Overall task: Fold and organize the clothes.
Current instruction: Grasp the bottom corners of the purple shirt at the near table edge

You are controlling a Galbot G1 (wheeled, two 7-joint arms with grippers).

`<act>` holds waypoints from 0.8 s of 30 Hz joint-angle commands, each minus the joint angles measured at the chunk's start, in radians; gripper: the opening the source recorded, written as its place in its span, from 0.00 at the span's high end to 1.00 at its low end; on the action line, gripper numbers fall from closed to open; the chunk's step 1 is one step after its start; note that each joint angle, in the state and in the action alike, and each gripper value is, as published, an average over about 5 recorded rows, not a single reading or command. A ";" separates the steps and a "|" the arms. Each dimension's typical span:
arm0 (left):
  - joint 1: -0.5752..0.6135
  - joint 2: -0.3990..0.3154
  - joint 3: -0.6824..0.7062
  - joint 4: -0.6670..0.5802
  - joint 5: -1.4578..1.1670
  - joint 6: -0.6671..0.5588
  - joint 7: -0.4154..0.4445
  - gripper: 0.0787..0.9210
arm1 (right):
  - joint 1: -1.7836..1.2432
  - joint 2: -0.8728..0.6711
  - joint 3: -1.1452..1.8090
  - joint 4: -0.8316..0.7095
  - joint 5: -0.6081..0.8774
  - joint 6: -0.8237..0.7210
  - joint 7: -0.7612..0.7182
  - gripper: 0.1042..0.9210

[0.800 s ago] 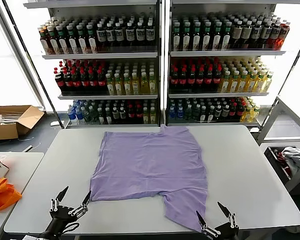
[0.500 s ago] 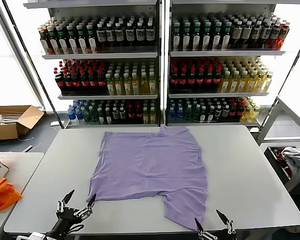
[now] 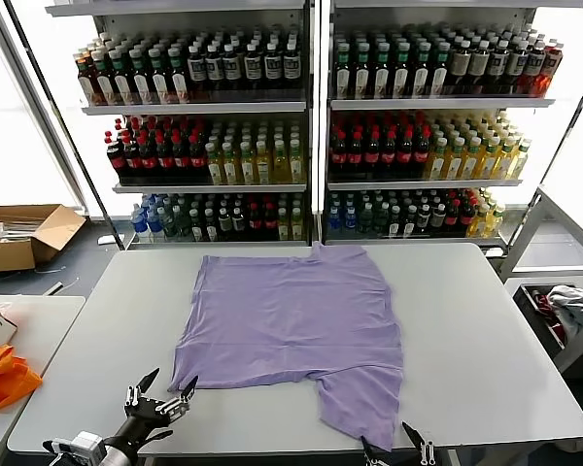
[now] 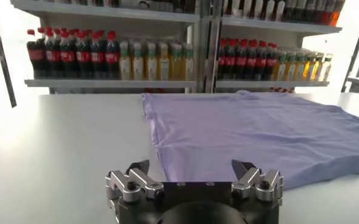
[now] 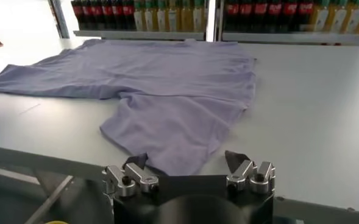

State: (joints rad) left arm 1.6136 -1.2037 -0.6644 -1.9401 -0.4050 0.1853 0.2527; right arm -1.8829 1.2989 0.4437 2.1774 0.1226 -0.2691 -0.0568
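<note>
Lavender T-shirt (image 3: 296,330) lies spread flat mid-surface, one sleeve reaching the near edge. Judged thin, light, limp; likely to slide and wrinkle, so pinch at the hem corner or sleeve edge. Left hand (image 3: 162,395) spread wide, empty, just off the shirt's near-left corner. Right hand (image 3: 396,446) wide, empty, below the near sleeve. Surface (image 3: 486,330) smooth, grey. Drink shelves (image 3: 311,126) stand beyond; orange fabric (image 3: 2,377) far left.

head view high, wrist views low, all sharing T-shirt (image 3: 296,325)
</note>
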 commanded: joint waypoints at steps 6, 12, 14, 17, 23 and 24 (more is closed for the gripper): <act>-0.050 0.032 0.042 0.071 -0.038 0.015 0.000 0.35 | 0.001 0.003 -0.015 -0.003 -0.012 -0.027 -0.004 0.45; -0.046 0.034 0.048 0.104 -0.044 0.002 0.005 0.55 | -0.009 -0.013 0.004 0.006 0.009 -0.020 -0.024 0.66; -0.039 0.038 0.045 0.109 -0.054 -0.003 0.004 0.61 | -0.011 -0.015 0.006 0.002 0.012 -0.014 -0.029 0.74; -0.029 0.052 0.033 0.118 -0.062 -0.013 0.004 0.72 | -0.015 -0.014 0.009 -0.006 0.017 -0.005 -0.032 0.84; -0.014 0.066 0.022 0.129 -0.063 -0.028 0.004 0.91 | -0.028 -0.020 0.026 0.002 0.055 0.007 -0.034 0.99; -0.013 0.064 0.026 0.132 -0.062 -0.033 0.005 0.94 | -0.032 -0.023 0.032 0.008 0.065 0.010 -0.038 1.00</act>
State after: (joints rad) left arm 1.5989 -1.1530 -0.6379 -1.8270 -0.4577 0.1519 0.2574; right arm -1.9124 1.2761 0.4678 2.1819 0.1632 -0.2634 -0.0896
